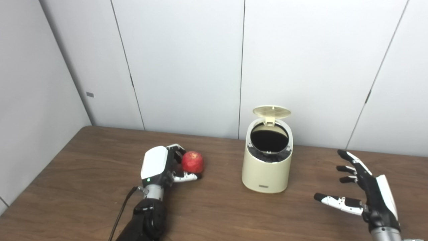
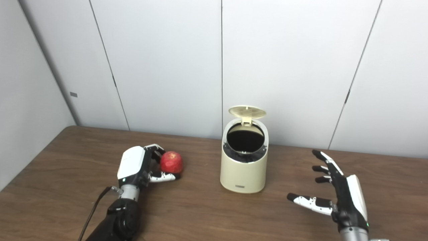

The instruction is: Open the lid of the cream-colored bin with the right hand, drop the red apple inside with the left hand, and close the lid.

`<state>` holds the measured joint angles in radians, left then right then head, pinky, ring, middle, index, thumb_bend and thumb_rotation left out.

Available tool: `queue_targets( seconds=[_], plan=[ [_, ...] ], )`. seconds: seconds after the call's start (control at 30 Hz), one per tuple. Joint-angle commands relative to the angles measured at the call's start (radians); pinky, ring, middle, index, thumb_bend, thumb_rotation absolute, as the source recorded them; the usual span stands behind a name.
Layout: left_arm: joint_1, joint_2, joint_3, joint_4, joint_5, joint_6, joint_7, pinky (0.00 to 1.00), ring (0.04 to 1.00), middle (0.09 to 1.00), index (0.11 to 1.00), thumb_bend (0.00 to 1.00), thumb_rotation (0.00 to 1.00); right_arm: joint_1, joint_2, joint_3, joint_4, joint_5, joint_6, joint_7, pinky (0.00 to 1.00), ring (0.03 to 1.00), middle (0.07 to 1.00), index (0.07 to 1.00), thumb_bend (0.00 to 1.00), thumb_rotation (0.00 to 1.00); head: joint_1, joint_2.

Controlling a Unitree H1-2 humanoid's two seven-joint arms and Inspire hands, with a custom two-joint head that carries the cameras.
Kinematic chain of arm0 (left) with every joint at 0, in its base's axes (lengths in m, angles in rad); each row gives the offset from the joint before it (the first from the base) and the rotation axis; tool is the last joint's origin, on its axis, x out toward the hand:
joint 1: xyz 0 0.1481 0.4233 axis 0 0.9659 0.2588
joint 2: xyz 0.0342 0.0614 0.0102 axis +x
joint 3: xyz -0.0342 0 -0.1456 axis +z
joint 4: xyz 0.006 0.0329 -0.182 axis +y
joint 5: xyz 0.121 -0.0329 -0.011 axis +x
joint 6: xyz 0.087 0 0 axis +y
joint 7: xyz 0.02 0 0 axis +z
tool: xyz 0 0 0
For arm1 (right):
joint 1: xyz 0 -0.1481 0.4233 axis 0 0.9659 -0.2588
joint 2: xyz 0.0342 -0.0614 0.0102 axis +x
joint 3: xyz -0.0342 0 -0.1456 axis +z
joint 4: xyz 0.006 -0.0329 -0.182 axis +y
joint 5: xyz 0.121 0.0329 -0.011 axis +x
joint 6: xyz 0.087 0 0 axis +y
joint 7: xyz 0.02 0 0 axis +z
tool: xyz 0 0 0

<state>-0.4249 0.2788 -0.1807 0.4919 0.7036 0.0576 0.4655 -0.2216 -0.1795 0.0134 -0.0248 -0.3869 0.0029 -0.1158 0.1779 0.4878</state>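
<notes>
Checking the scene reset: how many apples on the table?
1. The round red apple sits on the brown wooden table, held in the left hand, left of the open cream-colored bin. The bin's dark interior could hide more.

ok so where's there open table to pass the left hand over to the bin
Bare table runs between the red apple in the left hand and the cream-colored bin, so that path is open. The near edge between both arms is bare too. The right hand takes up the stretch right of the bin.
</notes>
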Motion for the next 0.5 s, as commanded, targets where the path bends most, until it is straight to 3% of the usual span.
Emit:
queue_targets(
  seconds=[0.0,0.23,0.47],
  plan=[
    [-0.008,0.007,-0.004,0.013,0.006,-0.003,0.018,0.76,0.617,0.487,0.487,0.52,0.00,-0.033,0.000,-0.004,-0.022,-0.001,-0.030,-0.016,0.61,0.748,0.869,0.837,0.70,0.12,0.000,0.000],
    [0.000,0.004,0.004,0.006,-0.007,-0.026,0.032,0.76,0.609,0.485,0.490,0.52,0.00,-0.036,0.004,-0.002,-0.005,0.002,-0.047,-0.022,0.60,0.749,0.870,0.835,0.70,0.12,-0.002,-0.005],
    [0.026,-0.009,0.030,-0.117,-0.047,-0.071,0.022,0.75,0.598,0.480,0.496,0.52,0.00,-0.036,0.002,-0.001,0.014,-0.004,-0.068,-0.031,0.60,0.750,0.866,0.834,0.71,0.11,-0.016,-0.017]
  ],
)
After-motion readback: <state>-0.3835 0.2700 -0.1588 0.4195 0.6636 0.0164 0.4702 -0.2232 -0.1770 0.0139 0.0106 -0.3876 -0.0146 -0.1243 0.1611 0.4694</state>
